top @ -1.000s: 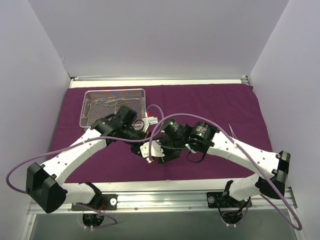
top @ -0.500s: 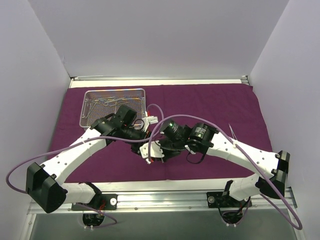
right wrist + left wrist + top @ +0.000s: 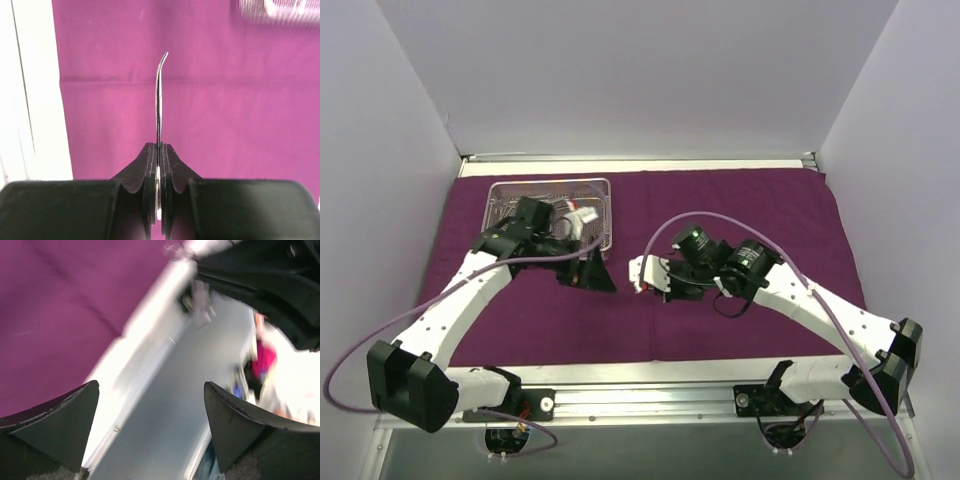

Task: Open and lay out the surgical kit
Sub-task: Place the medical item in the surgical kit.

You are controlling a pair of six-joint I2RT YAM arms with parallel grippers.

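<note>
The grippers met mid-frame a second ago and have now parted. The left gripper (image 3: 592, 273), jaws wide and seemingly empty in its blurred view, sits beside the mesh tray (image 3: 488, 222) at upper left. The right gripper (image 3: 158, 150) is clamped on a curved steel instrument (image 3: 158, 95) over the purple cloth (image 3: 750, 210), so the handover looks complete.

Looks like a robotics lab test cell: boxed in by plain white panels (image 3: 640, 70), edged at the near side with an aluminium rail (image 3: 640, 398), fitted with a left arm (image 3: 460, 310) and a right arm (image 3: 830, 315). Draped with a deep-purple cloth wrap (image 3: 740, 200), wire-mesh tray (image 3: 548, 182) at its far-left corner.
</note>
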